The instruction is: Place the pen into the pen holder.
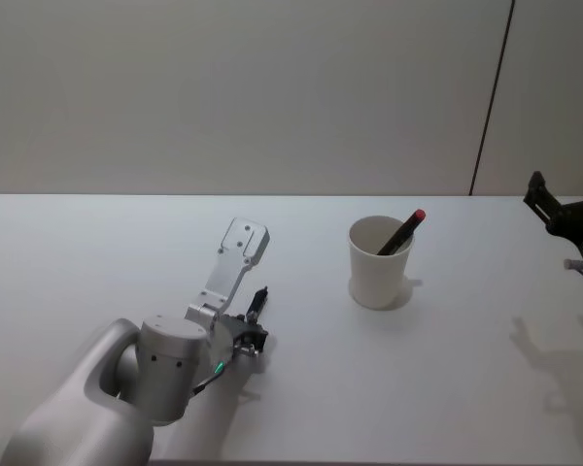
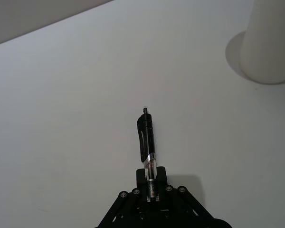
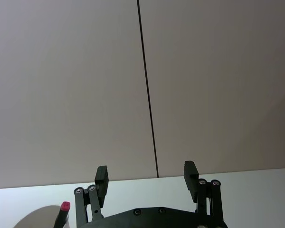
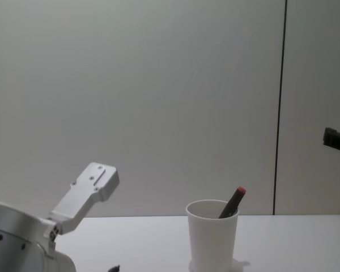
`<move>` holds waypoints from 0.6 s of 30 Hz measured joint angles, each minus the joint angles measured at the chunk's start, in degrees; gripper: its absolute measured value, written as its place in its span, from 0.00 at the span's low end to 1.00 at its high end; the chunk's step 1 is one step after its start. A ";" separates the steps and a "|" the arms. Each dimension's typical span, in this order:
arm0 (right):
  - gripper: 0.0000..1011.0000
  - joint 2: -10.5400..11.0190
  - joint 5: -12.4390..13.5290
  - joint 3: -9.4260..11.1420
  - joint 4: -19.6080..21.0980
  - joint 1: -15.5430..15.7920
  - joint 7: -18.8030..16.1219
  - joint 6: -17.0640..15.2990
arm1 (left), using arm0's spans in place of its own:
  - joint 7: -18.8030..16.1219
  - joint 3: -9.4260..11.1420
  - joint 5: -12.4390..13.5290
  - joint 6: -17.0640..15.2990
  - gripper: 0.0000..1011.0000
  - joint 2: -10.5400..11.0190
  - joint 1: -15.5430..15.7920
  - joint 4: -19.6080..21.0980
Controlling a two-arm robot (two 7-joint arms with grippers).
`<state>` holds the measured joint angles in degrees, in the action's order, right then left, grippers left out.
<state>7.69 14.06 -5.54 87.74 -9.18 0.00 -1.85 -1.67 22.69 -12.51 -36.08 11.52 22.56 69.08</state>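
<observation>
Pinching the black pen (image 2: 146,135) in the closed left gripper (image 2: 152,183), well apart from the pen holder (image 1: 379,262); needing carrying over and dropping beside a red-capped pen (image 1: 405,230); resting the right gripper (image 3: 146,172) wide open, empty

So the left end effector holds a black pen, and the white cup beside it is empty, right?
Not quite: the cup is not empty. A red-tipped pen leans inside it, as the head view shows. The left end effector does hold a black pen.
</observation>
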 joint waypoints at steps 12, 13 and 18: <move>0.99 0.00 0.00 0.00 0.00 0.00 0.00 0.00 | -1.65 -0.62 1.49 3.79 0.13 1.37 -2.18 5.40; 0.99 0.00 0.00 0.00 0.00 0.00 0.00 0.00 | -1.72 -0.65 1.62 4.11 0.13 1.48 -2.32 5.78; 0.99 0.00 0.00 0.00 0.00 0.00 0.00 0.00 | -2.08 -0.91 2.90 7.20 0.13 2.32 -3.48 8.60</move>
<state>7.69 14.07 -5.54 87.74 -9.18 0.00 -1.85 -3.75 21.78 -9.61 -28.89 13.84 19.08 77.68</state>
